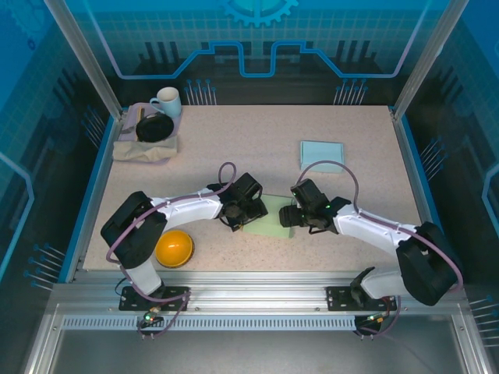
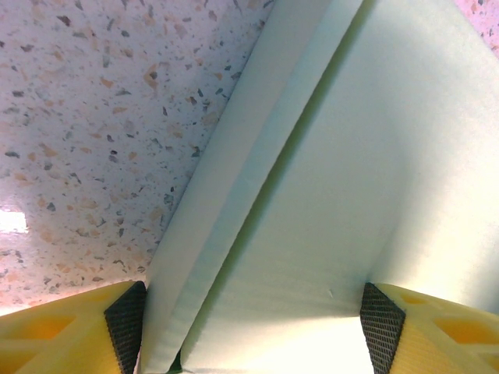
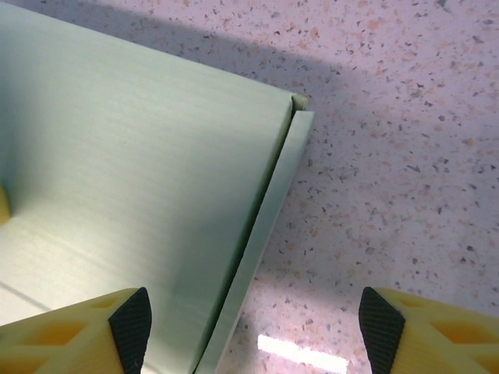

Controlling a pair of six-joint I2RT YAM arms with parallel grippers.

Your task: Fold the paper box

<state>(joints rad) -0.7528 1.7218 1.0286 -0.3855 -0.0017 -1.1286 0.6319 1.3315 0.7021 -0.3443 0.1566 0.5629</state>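
The pale green paper box (image 1: 267,222) stands closed on the speckled table between my two grippers. My left gripper (image 1: 240,218) is at its left end and my right gripper (image 1: 292,216) at its right end. In the left wrist view the box (image 2: 327,179) has a narrow flap folded along its left side, and the left gripper (image 2: 253,331) stands open, its pads wide apart on either side of the flap. In the right wrist view the right gripper (image 3: 253,331) is open astride the box's (image 3: 132,171) right edge flap, one pad over paper and the other over bare table.
A pale blue box lies at the back right. A white mug (image 1: 166,101) and a black bowl (image 1: 154,127) rest on a folded cloth (image 1: 144,149) at the back left. An orange bowl (image 1: 174,248) sits near the left arm's base.
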